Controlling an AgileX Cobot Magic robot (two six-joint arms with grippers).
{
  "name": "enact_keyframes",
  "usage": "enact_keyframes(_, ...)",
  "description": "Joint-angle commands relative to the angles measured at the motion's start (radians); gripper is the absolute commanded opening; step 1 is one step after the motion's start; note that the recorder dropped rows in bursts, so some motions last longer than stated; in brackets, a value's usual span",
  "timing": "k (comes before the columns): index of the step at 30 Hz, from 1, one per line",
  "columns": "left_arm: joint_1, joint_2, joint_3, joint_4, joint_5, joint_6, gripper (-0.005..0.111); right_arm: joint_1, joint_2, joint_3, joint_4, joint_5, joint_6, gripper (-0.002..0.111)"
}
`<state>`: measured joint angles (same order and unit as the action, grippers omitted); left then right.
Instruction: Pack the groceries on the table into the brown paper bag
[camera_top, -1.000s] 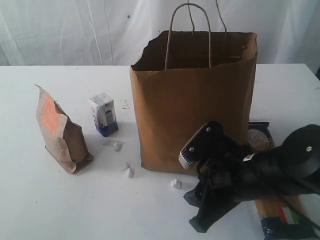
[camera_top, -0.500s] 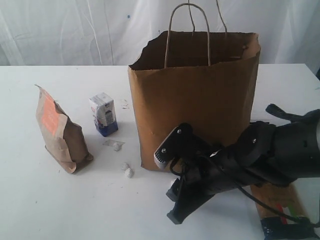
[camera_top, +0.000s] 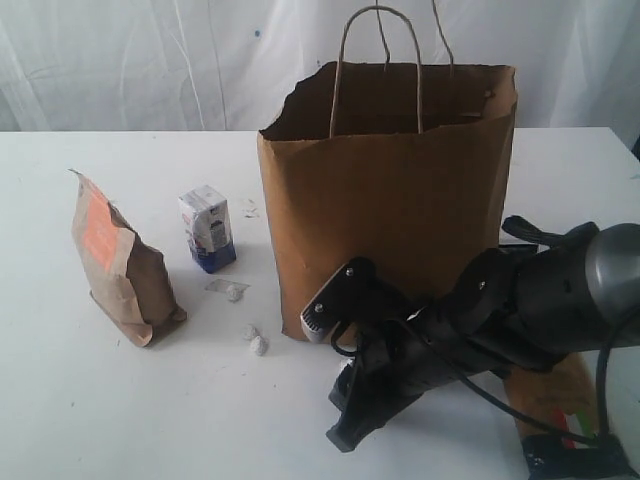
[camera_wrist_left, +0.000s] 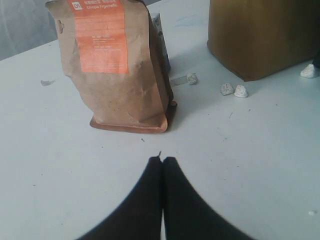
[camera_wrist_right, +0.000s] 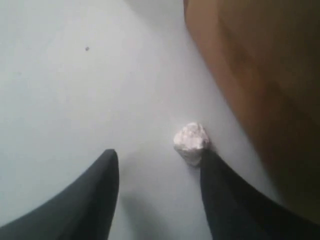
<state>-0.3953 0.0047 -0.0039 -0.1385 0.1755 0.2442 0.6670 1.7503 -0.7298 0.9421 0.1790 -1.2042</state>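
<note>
The right pincer (camera_wrist_right: 159, 159) is held open. Its two smooth, dark, tapering fingers (camera_wrist_right: 107, 175) are spread above the desk (camera_wrist_right: 75, 75), and nothing is gripped between them. A crumpled white lump (camera_wrist_right: 191, 141), rough and roundish, is seen on the desk just beside one fingertip. It lies close to the foot of the brown paper bag (camera_wrist_right: 260, 70), whose matt kraft wall is blurred here. In the exterior view this pincer is pointed down at the desk in front of the bag and is carried by a bulky black arm (camera_top: 540, 300) hung with cable.

The left pincer (camera_wrist_left: 161, 161) is closed. Its two curved black fingers are pressed together to a point with nothing between them, and it is held over bare desk, apart from the brown orange-labelled pouch (camera_wrist_left: 120, 75). The pouch is stood upright; it is made of creased brown paper, with a flat orange label and a folded base. The small white-blue carton (camera_wrist_left: 159, 30) is partly hidden behind it. Small pebble-like scraps (camera_wrist_left: 227, 89) are scattered between pouch and bag.

In the exterior view the bag is stood upright near the middle of the white, slightly scuffed desk. It is tall and boxy, with a ragged top edge and twisted paper handles (camera_top: 336, 95). The pouch and the carton are placed to its left, apart from it. The long spaghetti packet (camera_top: 550, 400) is laid flat at its right, partly covered by the arm.
</note>
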Motion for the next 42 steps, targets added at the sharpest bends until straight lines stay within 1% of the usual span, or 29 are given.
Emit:
enact_keyframes(1,0.004,-0.005,0.004,-0.005,0.000,-0.004,0.000,0.000,0.011,-0.007,0.004,-0.001,0.021,0.042)
enact_keyframes(4,0.004,-0.005,0.004,-0.005,0.000,-0.004,0.000,0.000,0.028,-0.021,0.004,0.006,0.030,0.039)
enact_keyframes(8,0.004,-0.005,0.004,-0.005,0.000,-0.004,0.000,0.000,0.049,-0.049,0.004,0.049,0.041,0.039)
enact_keyframes(10,0.004,-0.005,0.004,-0.005,0.000,-0.004,0.000,0.000,0.058,-0.052,0.004,0.055,0.041,0.036)
enact_keyframes(12,0.004,-0.005,0.004,-0.005,0.000,-0.004,0.000,0.000,0.063,-0.052,0.004,0.058,0.041,0.030)
enact_keyframes(18,0.004,-0.005,0.004,-0.005,0.000,-0.004,0.000,0.000,0.055,-0.052,0.002,0.121,0.041,0.005)
enact_keyframes(20,0.004,-0.005,0.004,-0.005,0.000,-0.004,0.000,0.000,0.040,-0.052,0.002,0.151,0.043,0.000)
enact_keyframes(31,0.004,-0.005,0.004,-0.005,0.000,-0.004,0.000,0.000,-0.179,-0.048,-0.015,0.243,0.143,0.000)
enact_keyframes(34,0.004,-0.005,0.004,-0.005,0.000,-0.004,0.000,0.000,-0.233,-0.048,-0.076,0.254,0.223,0.000)
enact_keyframes(37,0.004,-0.005,0.004,-0.005,0.000,-0.004,0.000,0.000,-0.271,-0.048,-0.186,0.254,0.346,0.000)
enact_keyframes(40,0.004,-0.005,0.004,-0.005,0.000,-0.004,0.000,0.000,-0.277,-0.048,-0.312,0.260,0.495,0.000)
enact_keyframes(42,0.004,-0.005,0.004,-0.005,0.000,-0.004,0.000,0.000,-0.268,-0.048,-0.364,0.270,0.555,0.000)
